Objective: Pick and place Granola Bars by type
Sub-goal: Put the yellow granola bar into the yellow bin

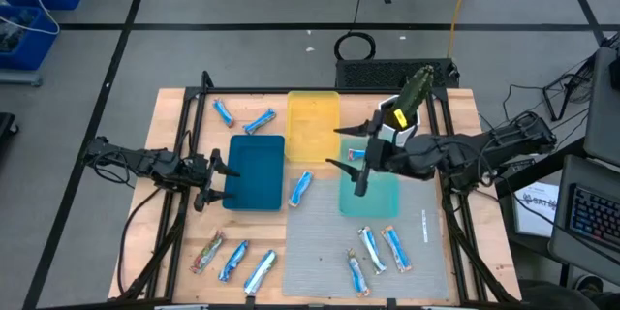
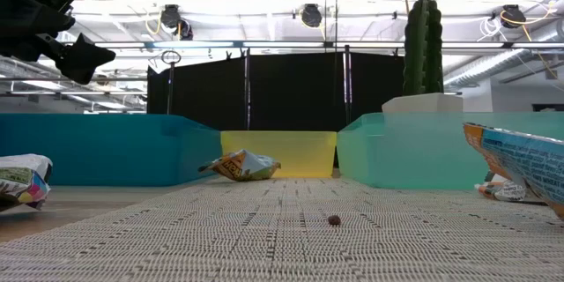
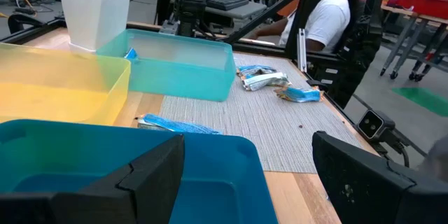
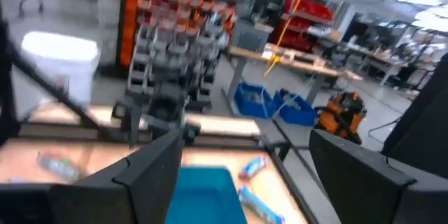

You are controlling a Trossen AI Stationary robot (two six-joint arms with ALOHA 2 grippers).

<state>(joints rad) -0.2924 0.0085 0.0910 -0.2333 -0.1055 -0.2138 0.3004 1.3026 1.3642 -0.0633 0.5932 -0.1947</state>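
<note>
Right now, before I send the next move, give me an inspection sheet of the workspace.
Surface: wooden table with grey mat.
Job's things: granola bars scattered on mat and wood; one in teal tray; blue tray and yellow tray look empty.
Clutter: potted cactus.
Grippers: left gripper open beside blue tray; right gripper open above teal tray.
Cables: yellow cable overhead.
Surroundings: seated person, shelving.

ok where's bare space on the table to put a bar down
The grey mat is bare between the left bar cluster and the right cluster. So is the mat right of the teal tray. Around the three trays is crowded.
</note>
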